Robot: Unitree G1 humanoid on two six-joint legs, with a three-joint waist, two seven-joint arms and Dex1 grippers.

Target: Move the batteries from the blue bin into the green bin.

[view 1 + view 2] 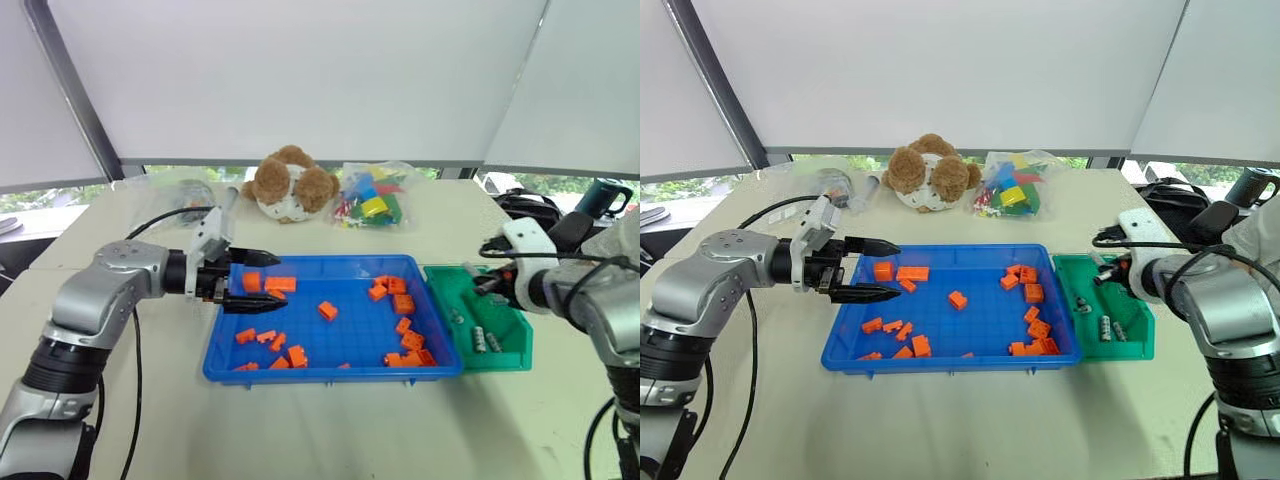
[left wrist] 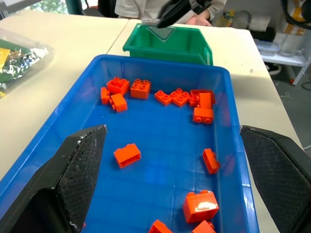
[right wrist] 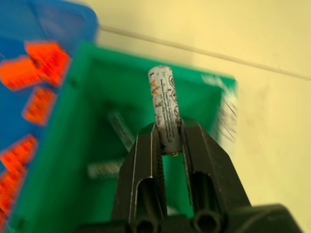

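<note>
The right gripper point(image 3: 167, 141) hangs over the green bin point(image 1: 505, 355) with its fingers point(image 3: 146, 160) clamped on one battery point(image 3: 164, 109), which stands up from between them; held there, it looks ready to be let go into the bin. The left gripper point(image 1: 262, 278) waits at the far-left end of the blue bin point(image 1: 330, 372), its fingers point(image 2: 80, 165) wide apart, probably placed to reach in for another pick. The green bin, just beside the blue bin's right end on the surface point(image 1: 330, 430), already holds a few batteries point(image 1: 485, 340). The blue bin shows orange blocks point(image 1: 403, 304) scattered across it; I can make out no battery left among them
</note>
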